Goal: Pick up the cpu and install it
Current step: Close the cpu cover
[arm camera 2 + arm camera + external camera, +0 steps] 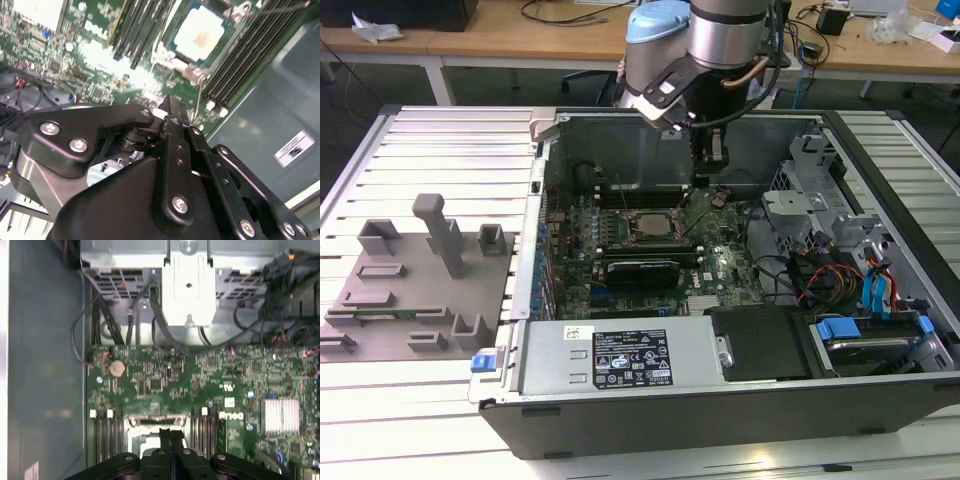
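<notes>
Silvery-grey cpu (pixel 650 222): lies on motherboard (pixel 720 255), eight o'clock from gripper (pixel 711 175), exterior view; likely light, stiff, fragile; hold by opposite edges. Claw closed, empty.

I find open room straight above the cpu (pixel 200 32); low memory slots (pixel 250 55) flank it, while the drive cage (pixel 800 195) and cables (pixel 825 280) crowd the edge of the case (pixel 740 415) at the exterior view's right.
</notes>
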Robot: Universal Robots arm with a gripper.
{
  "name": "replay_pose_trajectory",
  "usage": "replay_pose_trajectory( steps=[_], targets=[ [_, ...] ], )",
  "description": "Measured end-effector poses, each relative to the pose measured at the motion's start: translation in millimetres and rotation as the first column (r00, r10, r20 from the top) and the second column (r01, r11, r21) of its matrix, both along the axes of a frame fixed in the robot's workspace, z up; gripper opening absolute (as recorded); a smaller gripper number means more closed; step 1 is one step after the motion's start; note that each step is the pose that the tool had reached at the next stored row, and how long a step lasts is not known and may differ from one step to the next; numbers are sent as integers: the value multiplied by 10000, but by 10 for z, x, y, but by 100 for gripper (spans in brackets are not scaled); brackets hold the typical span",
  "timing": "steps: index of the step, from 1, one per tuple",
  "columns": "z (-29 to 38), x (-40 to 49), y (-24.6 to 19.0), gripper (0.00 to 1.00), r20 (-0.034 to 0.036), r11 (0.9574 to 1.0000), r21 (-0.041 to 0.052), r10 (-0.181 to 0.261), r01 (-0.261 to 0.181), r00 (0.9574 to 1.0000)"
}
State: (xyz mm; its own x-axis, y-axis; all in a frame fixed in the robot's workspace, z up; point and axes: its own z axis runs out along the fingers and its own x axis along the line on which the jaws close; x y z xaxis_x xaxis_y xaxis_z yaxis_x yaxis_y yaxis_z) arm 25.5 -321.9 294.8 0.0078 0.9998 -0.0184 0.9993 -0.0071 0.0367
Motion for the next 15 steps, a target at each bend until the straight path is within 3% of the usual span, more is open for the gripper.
replay_pose_trajectory(
  steps=[1,4,12,15],
  targets=[
    [-1,105,-2,11,-25,10000,-1,1,-1,10000],
    [-13,228,-6,11,-80,10000,0,0,0,10000],
    [-188,344,-6,11,-179,10000,-1,0,0,9998],
    [-286,365,-6,11,-245,10000,0,-1,1,9997]
  ],
)
